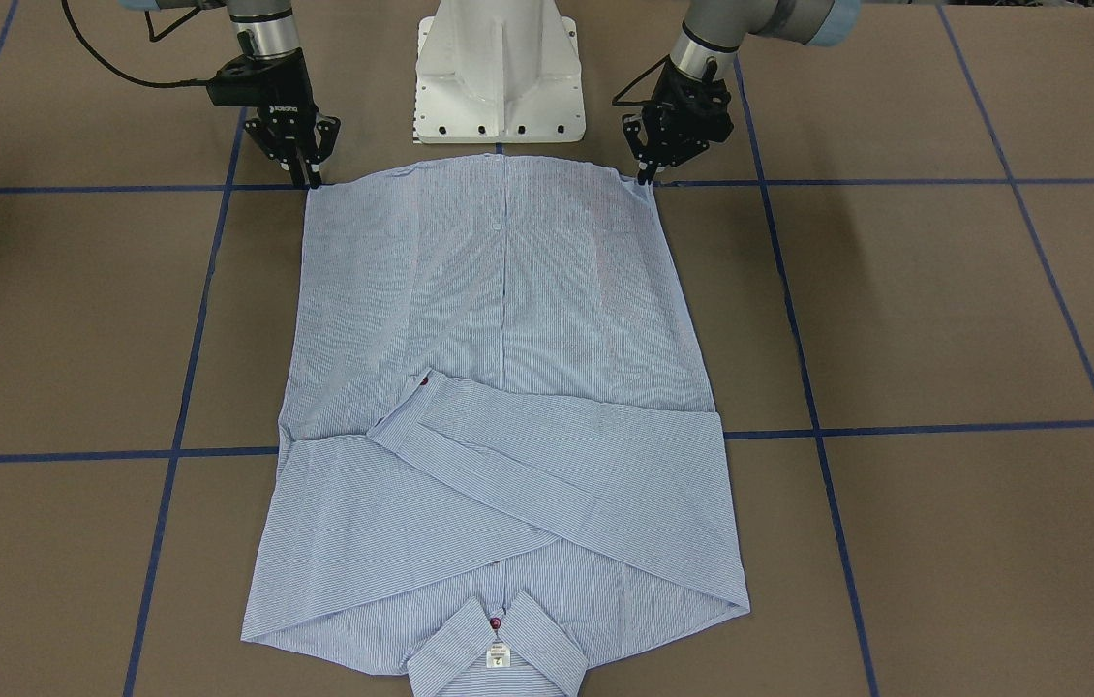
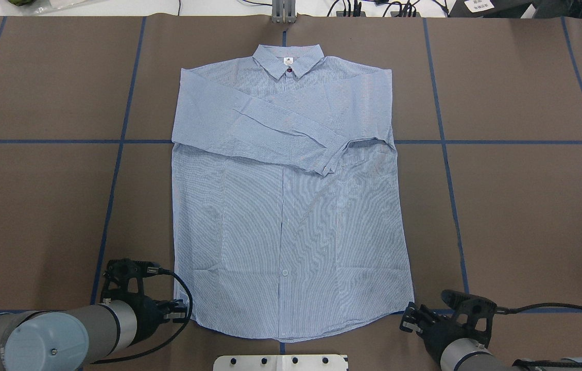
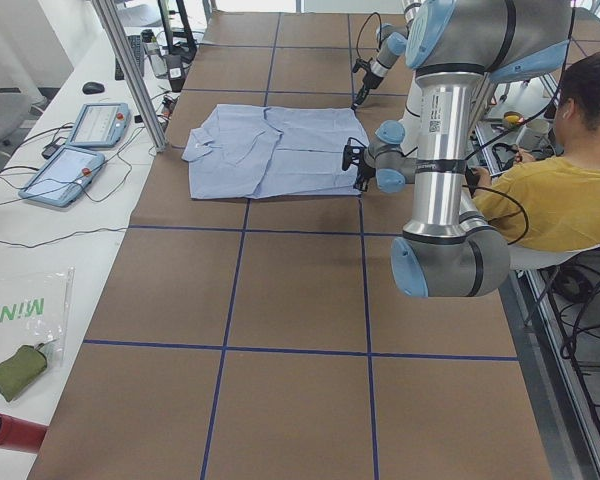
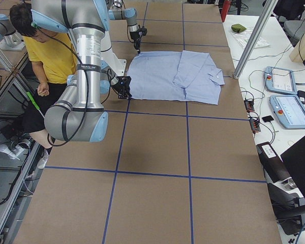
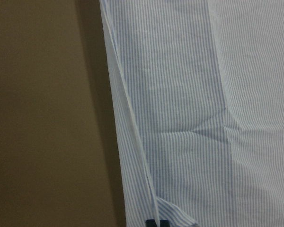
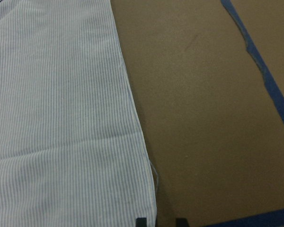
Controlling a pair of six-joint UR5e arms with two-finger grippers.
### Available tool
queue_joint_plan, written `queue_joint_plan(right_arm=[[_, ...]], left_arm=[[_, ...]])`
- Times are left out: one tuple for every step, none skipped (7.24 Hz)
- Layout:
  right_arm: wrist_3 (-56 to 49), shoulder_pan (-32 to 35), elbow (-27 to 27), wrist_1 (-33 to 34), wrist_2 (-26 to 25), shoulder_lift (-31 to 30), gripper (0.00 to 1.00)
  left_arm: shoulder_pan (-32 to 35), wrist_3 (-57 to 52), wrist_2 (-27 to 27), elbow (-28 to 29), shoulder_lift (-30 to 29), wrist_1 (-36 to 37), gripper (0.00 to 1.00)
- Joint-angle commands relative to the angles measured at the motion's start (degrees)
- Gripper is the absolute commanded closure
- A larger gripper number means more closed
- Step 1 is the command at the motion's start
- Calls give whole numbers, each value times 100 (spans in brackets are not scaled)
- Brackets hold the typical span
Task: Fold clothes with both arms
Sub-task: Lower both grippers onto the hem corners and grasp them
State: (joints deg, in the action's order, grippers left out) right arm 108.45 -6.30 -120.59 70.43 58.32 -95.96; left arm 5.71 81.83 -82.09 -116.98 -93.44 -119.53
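The light blue striped shirt (image 1: 508,387) lies flat on the brown table, front up. Both sleeves are folded across the chest. The collar (image 1: 499,649) points away from the robot and the hem toward it. My left gripper (image 1: 646,176) is at the hem corner on its side. In the left wrist view its fingertips (image 5: 151,222) are pinched together on the hem edge (image 5: 146,189). My right gripper (image 1: 308,179) is at the other hem corner. In the right wrist view its fingertips (image 6: 141,221) stand apart, with the shirt's corner (image 6: 149,208) between them.
The white pedestal base (image 1: 499,77) stands just behind the hem. Blue tape lines (image 1: 896,426) cross the table. An operator in yellow (image 3: 560,200) sits beside the robot. Tablets (image 3: 80,150) and a metal post (image 3: 130,70) are at the far side.
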Motion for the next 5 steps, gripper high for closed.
queue_joint_plan(right_arm=[[-87,93,9,241,3,198,67],[-87,111,9,435,12,383,67],[-79,111,36,567,12,489,67],[-87,120,140,577,21,481,67],[-87,164,150,586,38,473,67]], left_arm=[[0,0,0,0,-7,0,100],[0,0,0,0,-7,0,100],[0,0,-9,9,-7,0,100],[0,0,-9,9,-7,0,100],[0,0,0,9,-7,0,100]])
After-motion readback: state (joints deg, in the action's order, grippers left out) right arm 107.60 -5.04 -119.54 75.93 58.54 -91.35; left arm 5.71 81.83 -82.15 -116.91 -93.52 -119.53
